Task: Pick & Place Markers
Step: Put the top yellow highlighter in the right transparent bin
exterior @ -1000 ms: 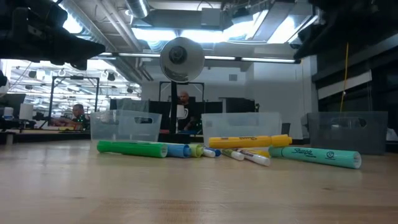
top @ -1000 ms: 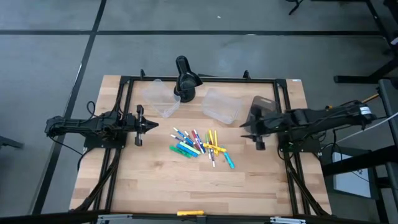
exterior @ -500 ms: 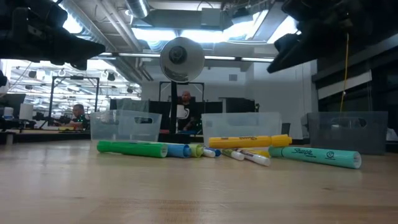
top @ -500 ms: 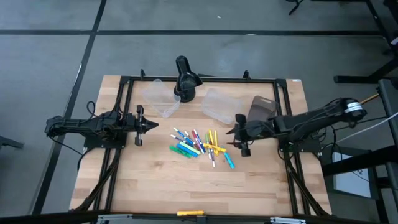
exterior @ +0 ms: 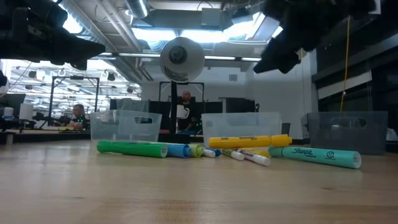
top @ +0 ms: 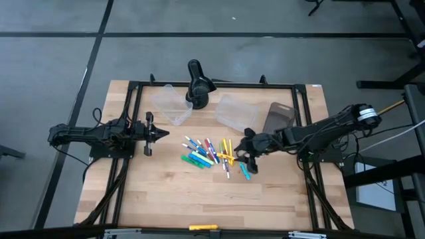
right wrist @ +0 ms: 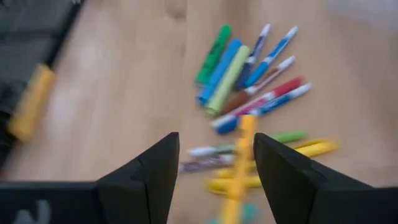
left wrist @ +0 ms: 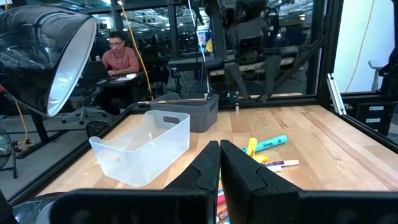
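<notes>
The markers (top: pixel 214 155) lie in a loose mixed-colour pile on the wooden table's middle; they also show in the low view (exterior: pixel 242 148) and the right wrist view (right wrist: pixel 249 87). My right gripper (top: pixel 246 157) hangs open above the pile's right end, slanting down, clear of the table in the low view (exterior: pixel 281 51). In its wrist view (right wrist: pixel 214 171) an orange-yellow marker (right wrist: pixel 244 155) lies below the gap between its fingers. My left gripper (top: pixel 151 133) waits shut at the table's left, pointing level toward the pile (left wrist: pixel 219 168).
Two clear tubs (top: pixel 171 106) (top: pixel 236 111) and a dark grey tub (top: pixel 279 118) stand behind the pile. A black desk lamp (top: pixel 199 83) stands at the far edge. One yellow marker (top: pixel 202 227) lies at the near edge. People sit in the room beyond.
My right gripper has come from the table's right side toward the markers, sinking a little and rolling about its own axis, its fingers still open. The markers have not moved.
</notes>
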You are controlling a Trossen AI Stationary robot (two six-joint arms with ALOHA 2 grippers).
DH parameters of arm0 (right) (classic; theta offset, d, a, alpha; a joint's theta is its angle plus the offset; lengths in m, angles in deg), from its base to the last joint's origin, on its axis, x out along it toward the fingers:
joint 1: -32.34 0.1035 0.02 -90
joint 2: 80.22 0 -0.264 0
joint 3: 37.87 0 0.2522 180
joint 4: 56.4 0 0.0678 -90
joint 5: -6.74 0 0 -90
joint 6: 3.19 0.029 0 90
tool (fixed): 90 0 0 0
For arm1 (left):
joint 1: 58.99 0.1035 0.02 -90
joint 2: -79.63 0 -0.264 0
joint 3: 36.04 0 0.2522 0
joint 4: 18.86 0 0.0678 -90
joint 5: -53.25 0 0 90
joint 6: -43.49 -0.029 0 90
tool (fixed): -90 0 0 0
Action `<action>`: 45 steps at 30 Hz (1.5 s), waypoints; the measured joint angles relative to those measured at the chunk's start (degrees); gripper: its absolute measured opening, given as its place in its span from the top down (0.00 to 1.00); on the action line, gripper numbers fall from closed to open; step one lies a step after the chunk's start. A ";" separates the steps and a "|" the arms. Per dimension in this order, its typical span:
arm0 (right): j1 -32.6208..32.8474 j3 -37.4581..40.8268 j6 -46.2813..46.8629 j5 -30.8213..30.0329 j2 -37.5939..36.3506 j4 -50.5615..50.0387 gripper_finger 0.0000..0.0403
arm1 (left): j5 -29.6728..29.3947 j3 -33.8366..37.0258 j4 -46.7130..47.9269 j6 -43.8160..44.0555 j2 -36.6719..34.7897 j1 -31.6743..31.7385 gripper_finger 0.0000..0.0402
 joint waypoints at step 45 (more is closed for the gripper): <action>-1.04 -13.47 -0.70 -8.75 26.24 -14.93 0.49 | -0.04 -0.01 0.00 0.01 0.00 0.00 0.98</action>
